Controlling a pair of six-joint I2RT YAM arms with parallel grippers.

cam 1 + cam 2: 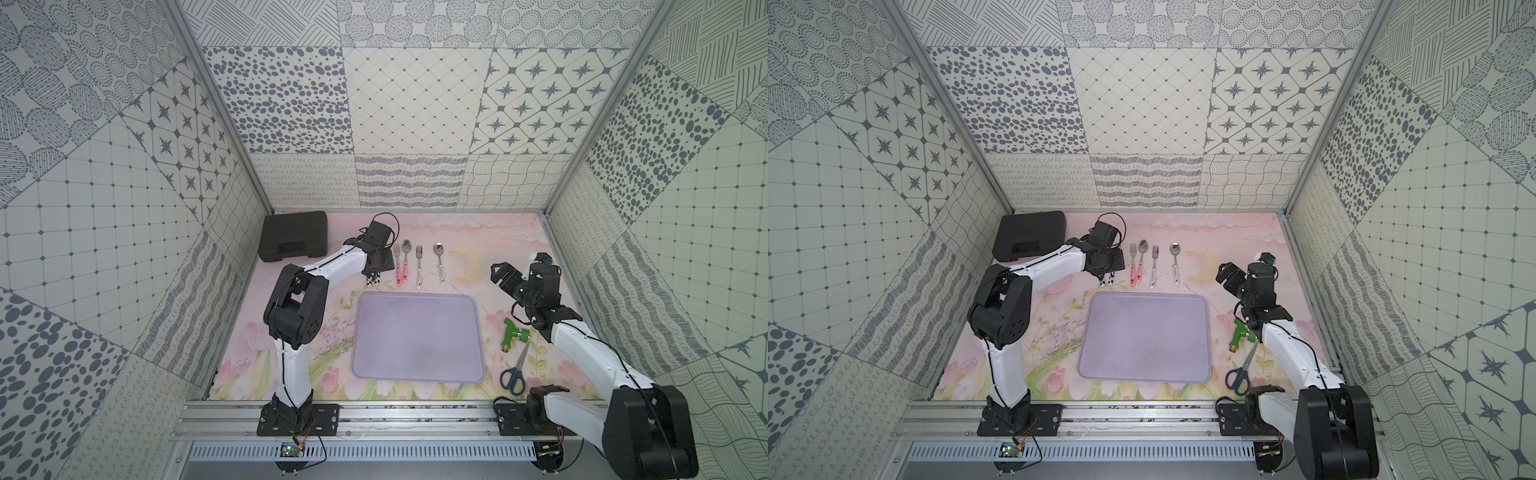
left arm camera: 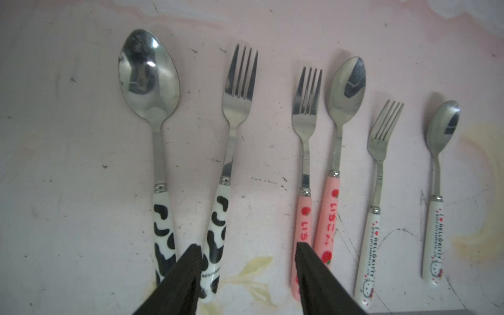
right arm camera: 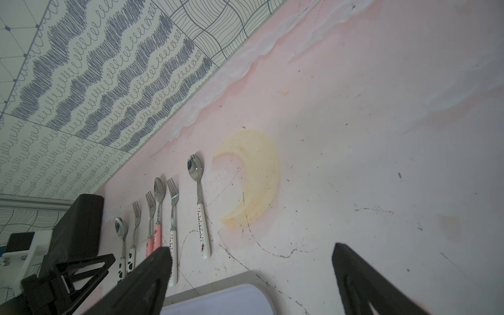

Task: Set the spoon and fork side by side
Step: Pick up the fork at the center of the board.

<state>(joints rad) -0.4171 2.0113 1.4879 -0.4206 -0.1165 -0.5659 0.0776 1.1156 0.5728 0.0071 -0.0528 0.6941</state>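
In the left wrist view a cow-patterned spoon [image 2: 149, 79] and a matching fork [image 2: 237, 109] lie flat on the pink mat, handles close and heads spread slightly apart. My left gripper [image 2: 249, 253] hovers over their handle ends, open. The fork's handle tip lies just inside one finger [image 2: 188, 270], and the spoon's handle is outside it. A pink strawberry fork [image 2: 305, 114] and spoon [image 2: 345, 90] lie together. A white fork [image 2: 381, 136] and spoon [image 2: 441, 128] lie further apart. My right gripper [image 1: 500, 272] hangs open and empty to the right of the row.
A lilac tray [image 1: 417, 336] lies in front of the cutlery row. A black case [image 1: 293, 241] sits at the back left by the wall. A green nozzle [image 1: 513, 334] and blue-handled scissors [image 1: 515, 372] lie under the right arm.
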